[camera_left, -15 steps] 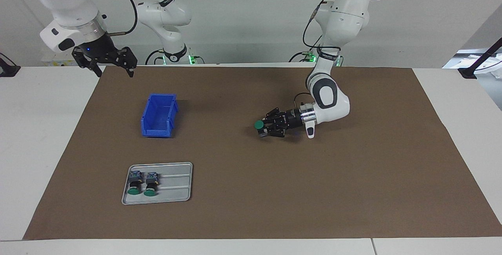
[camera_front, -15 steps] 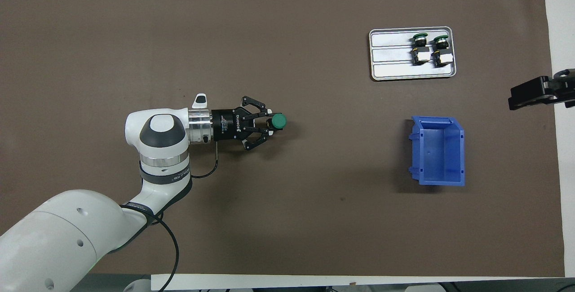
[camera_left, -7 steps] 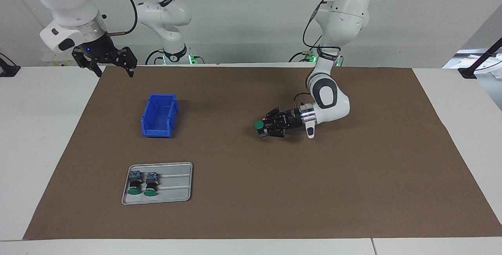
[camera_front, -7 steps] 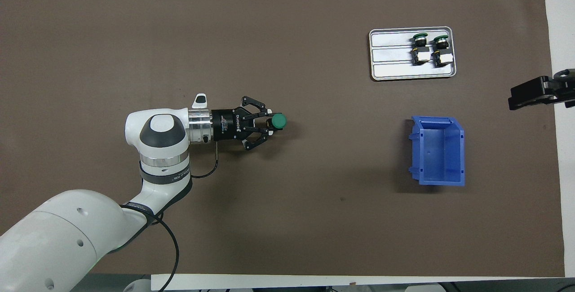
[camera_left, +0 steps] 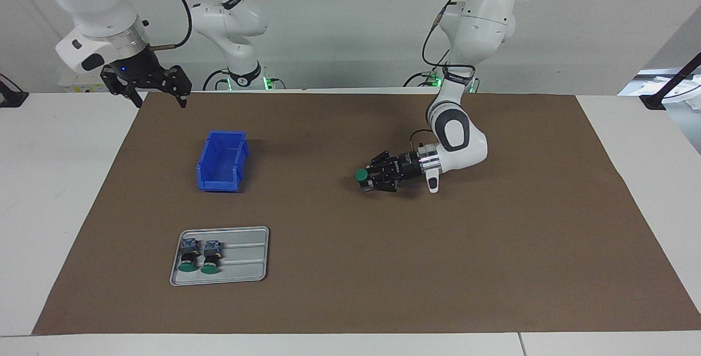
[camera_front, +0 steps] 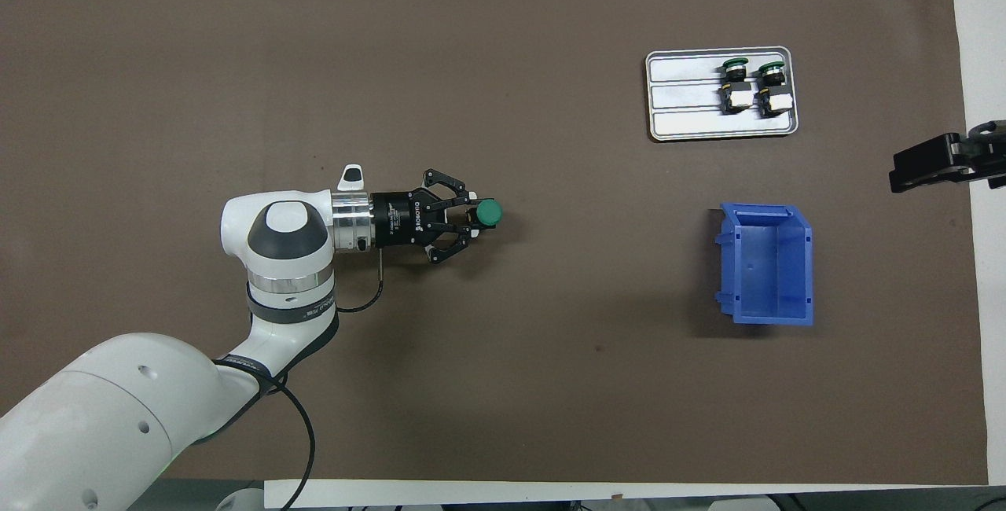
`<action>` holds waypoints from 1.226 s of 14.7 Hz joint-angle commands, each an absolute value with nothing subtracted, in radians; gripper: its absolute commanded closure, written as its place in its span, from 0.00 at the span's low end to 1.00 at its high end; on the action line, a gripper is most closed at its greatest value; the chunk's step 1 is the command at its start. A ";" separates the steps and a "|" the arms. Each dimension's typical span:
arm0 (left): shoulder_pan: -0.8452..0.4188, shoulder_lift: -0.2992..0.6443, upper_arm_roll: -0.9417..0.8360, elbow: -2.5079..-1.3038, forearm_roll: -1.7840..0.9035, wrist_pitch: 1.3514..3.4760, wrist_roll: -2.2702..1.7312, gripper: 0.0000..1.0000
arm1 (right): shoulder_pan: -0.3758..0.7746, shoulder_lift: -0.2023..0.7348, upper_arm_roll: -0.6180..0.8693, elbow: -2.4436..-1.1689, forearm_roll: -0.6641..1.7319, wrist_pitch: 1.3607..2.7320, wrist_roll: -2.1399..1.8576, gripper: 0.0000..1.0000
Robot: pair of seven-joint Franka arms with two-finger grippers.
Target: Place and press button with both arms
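Note:
My left gripper (camera_left: 368, 179) (camera_front: 471, 215) lies level just above the brown mat near the middle of the table, shut on a button (camera_left: 361, 174) (camera_front: 489, 214) whose green cap points up. Two more buttons (camera_left: 188, 257) (camera_front: 734, 82) lie side by side in a grey tray (camera_left: 246, 257) (camera_front: 684, 98). Over the mat's corner nearest the right arm's base, my right gripper (camera_left: 157, 97) hangs raised and open, holding nothing; in the overhead view only its tip (camera_front: 939, 161) shows at the edge.
An empty blue bin (camera_left: 222, 160) (camera_front: 766, 263) stands on the mat between the tray and the robots, toward the right arm's end. The brown mat (camera_left: 493, 268) covers most of the white table.
The left arm has stayed still, keeping the held button where it was. The right arm has not moved.

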State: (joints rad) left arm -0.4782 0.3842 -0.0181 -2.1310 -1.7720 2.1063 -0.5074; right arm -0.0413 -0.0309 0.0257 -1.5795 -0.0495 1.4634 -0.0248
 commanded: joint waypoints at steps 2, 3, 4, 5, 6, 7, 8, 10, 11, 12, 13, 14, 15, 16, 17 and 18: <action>-0.492 0.391 -0.012 -2.125 -1.793 2.125 -0.495 0.72 | -0.040 -0.052 0.023 -1.601 -0.040 1.462 -0.032 0.01; -0.491 0.391 -0.011 -2.125 -1.793 2.123 -0.495 0.69 | -0.040 -0.052 0.023 -1.603 -0.038 1.462 -0.032 0.01; -0.488 0.391 -0.012 -2.126 -1.792 2.122 -0.495 0.45 | -0.040 -0.052 0.023 -1.601 -0.040 1.462 -0.032 0.01; -0.489 0.390 -0.011 -2.126 -1.790 2.121 -0.494 0.05 | -0.040 -0.052 0.023 -1.601 -0.040 1.462 -0.032 0.01; -0.485 0.388 -0.011 -2.128 -1.790 2.118 -0.495 0.00 | -0.040 -0.052 0.023 -1.603 -0.040 1.462 -0.032 0.01; -0.483 0.388 -0.011 -2.128 -1.790 2.115 -0.495 0.00 | -0.040 -0.052 0.023 -1.603 -0.040 1.462 -0.032 0.01; -0.483 0.387 -0.011 -2.128 -1.789 2.118 -0.495 0.00 | -0.040 -0.052 0.023 -1.603 -0.040 1.462 -0.032 0.01; -0.482 0.383 -0.009 -2.131 -1.786 2.117 -0.497 0.00 | -0.040 -0.052 0.023 -1.603 -0.040 1.462 -0.032 0.01; -0.482 0.380 -0.009 -2.131 -1.784 2.118 -0.500 0.00 | -0.041 -0.052 0.023 -1.601 -0.040 1.462 -0.032 0.01; -0.482 0.377 -0.009 -2.131 -1.783 2.117 -0.502 0.00 | -0.041 -0.052 0.023 -1.603 -0.040 1.462 -0.032 0.01; -0.482 0.371 -0.008 -2.134 -1.781 2.117 -0.505 0.00 | -0.041 -0.052 0.023 -1.603 -0.040 1.460 -0.035 0.01; -0.482 0.353 -0.008 -2.141 -1.779 2.120 -0.511 0.00 | -0.040 -0.052 0.023 -1.603 -0.040 1.460 -0.038 0.01; -0.480 0.335 -0.006 -2.160 -1.778 2.118 -0.512 0.00 | -0.040 -0.054 0.023 -1.605 -0.040 1.460 -0.046 0.01; -0.463 0.313 -0.006 -2.172 -1.748 2.115 -0.515 0.00 | -0.034 -0.055 0.026 -1.608 -0.040 1.460 -0.070 0.01; -0.451 0.304 -0.006 -2.174 -1.694 2.115 -0.523 0.00 | -0.009 -0.057 0.028 -1.609 -0.038 1.463 -0.087 0.01; -0.449 0.301 -0.006 -2.174 -1.649 2.115 -0.537 0.00 | 0.020 -0.057 0.028 -1.608 -0.040 1.468 -0.083 0.01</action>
